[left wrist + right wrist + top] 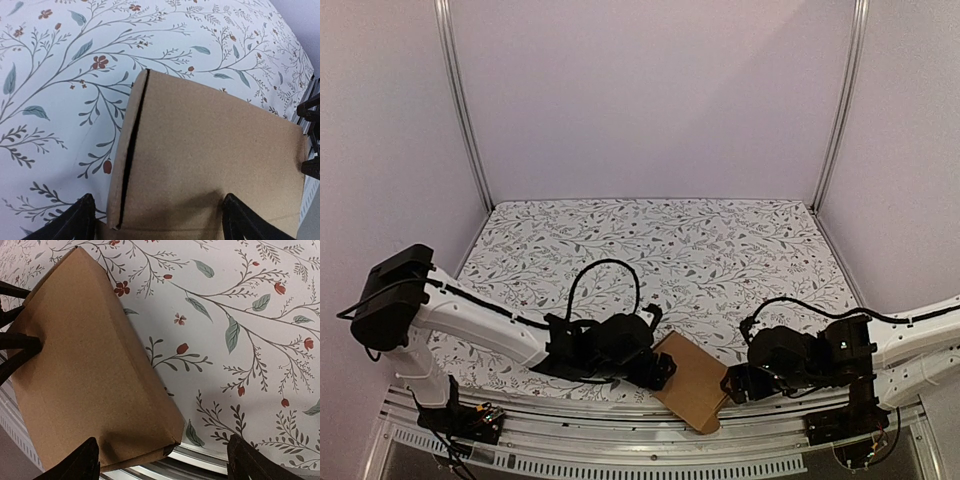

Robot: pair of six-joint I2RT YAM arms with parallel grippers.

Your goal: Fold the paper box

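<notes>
The paper box [690,392] lay on the tabletop [720,250] at its near edge, between the two tools. The left tool [663,372] sat at the box's left side, and the box reached ahead of it from between its fingers [82,220]. The right tool [730,385] sat at the box's right side. From there the box lay ahead and to the left, with one corner between its fingers [85,460]. The tools faced each other across the box.
</notes>
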